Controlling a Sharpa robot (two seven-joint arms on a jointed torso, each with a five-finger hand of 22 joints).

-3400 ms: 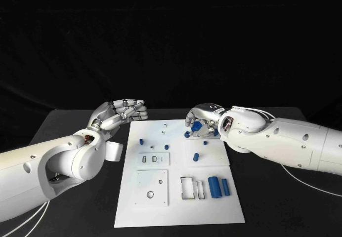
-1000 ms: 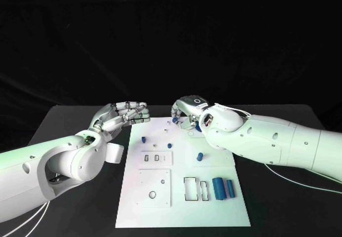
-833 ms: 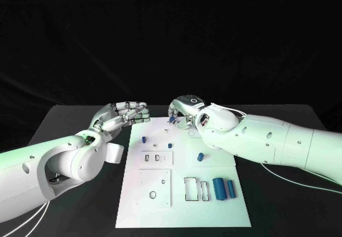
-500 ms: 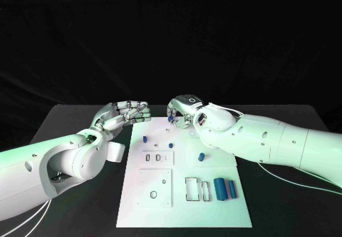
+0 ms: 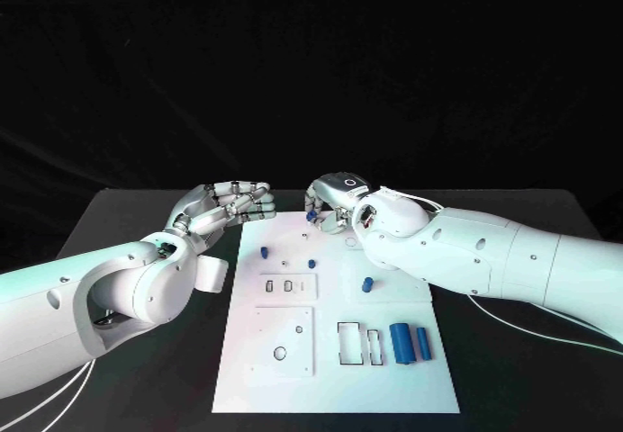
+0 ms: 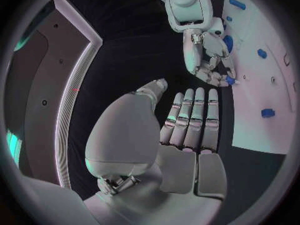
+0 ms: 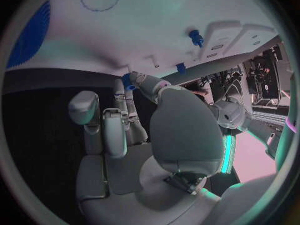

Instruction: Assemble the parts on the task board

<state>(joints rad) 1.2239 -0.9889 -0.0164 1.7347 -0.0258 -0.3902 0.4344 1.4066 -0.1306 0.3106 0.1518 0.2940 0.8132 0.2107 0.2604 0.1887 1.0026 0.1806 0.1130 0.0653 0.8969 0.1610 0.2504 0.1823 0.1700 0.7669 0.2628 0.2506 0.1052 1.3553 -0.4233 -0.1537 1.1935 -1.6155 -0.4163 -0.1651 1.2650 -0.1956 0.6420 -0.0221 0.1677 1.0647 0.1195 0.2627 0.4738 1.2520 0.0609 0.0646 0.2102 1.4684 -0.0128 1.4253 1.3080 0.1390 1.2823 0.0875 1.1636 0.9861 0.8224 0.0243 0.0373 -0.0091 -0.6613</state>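
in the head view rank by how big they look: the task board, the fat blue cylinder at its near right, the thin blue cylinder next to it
1. task board
2. fat blue cylinder
3. thin blue cylinder

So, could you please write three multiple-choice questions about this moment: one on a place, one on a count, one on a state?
1. Where is the left hand?
A. Beside the far left corner of the task board
B. Over its near right corner
C. On its middle

2. How many large blue cylinders lie side by side on the near right part of the board?
A. Four
B. None
C. Two

3. What does the right hand do?
A. Rests flat on the table
B. Pinches a small blue part
C. Grips a large cylinder

Key: 1 A, as the head view shows it there; 2 C, a pair lies beside the rectangular slots; 3 B, blue shows at its fingertips.
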